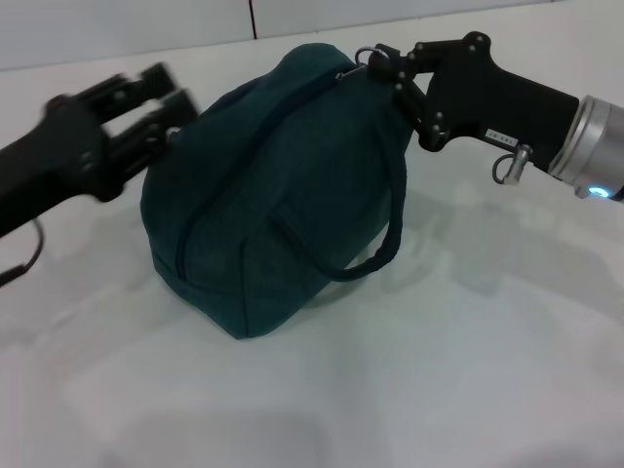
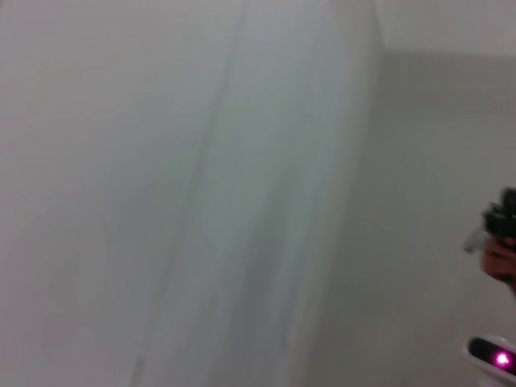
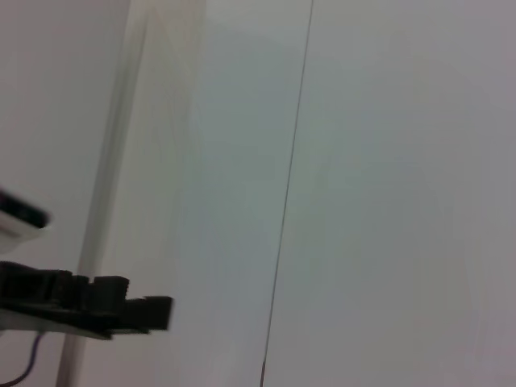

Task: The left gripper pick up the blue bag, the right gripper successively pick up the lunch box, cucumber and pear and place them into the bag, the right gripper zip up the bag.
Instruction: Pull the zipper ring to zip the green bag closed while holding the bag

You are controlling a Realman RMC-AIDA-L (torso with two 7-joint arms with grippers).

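**Gripping the zipper pull at the bag's top**

Standing on the white table (image 1: 409,390), the blue bag (image 1: 263,205) is a rounded, soft-sided lump of dark teal fabric with a matte, slightly fuzzy weave. A long zipper seam curves down its near face, and one padded loop handle (image 1: 385,244) droops off its right side in a smooth arc. The bag looks zipped closed along the top.

The right gripper (image 1: 382,66) reaches in from the right on a blocky black arm with a small white label and a shiny silver cuff. Its bolted fingers are pressed together at the bag's upper right corner, pinching the metal ring pull (image 1: 363,54) of the zipper.

The left gripper (image 1: 166,97) comes in from the left, its two black fingers spread slightly apart, tips just beside the bag's upper left flank; whether they touch the fabric cannot be told.

The wrist views show mostly pale, smooth wall panels; the right wrist view catches the left gripper far off as a dark jagged shape.
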